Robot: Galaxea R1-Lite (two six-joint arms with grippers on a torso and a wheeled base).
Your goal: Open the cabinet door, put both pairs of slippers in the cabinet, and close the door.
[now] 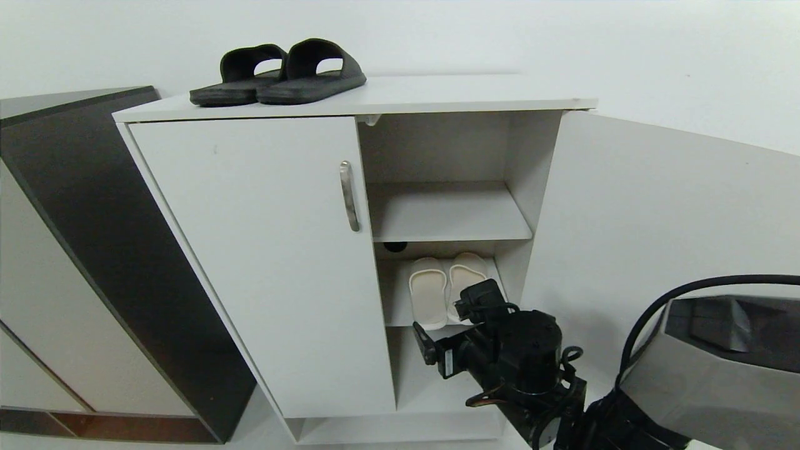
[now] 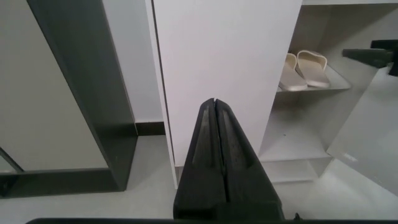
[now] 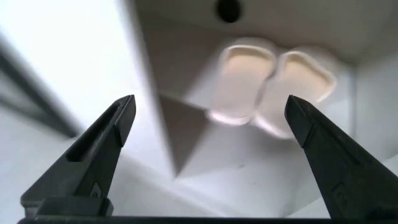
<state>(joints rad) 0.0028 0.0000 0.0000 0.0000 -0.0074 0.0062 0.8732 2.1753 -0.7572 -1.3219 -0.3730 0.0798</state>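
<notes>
White slippers (image 1: 447, 287) lie inside the cabinet (image 1: 250, 262), so the empty, wide-open right gripper (image 1: 445, 322) should back straight out without bumping them.

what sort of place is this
Likely a home entryway or a mock-up of one: a white shoe cabinet against a plain wall, black slippers on top, cream slippers on a shelf inside.
</notes>
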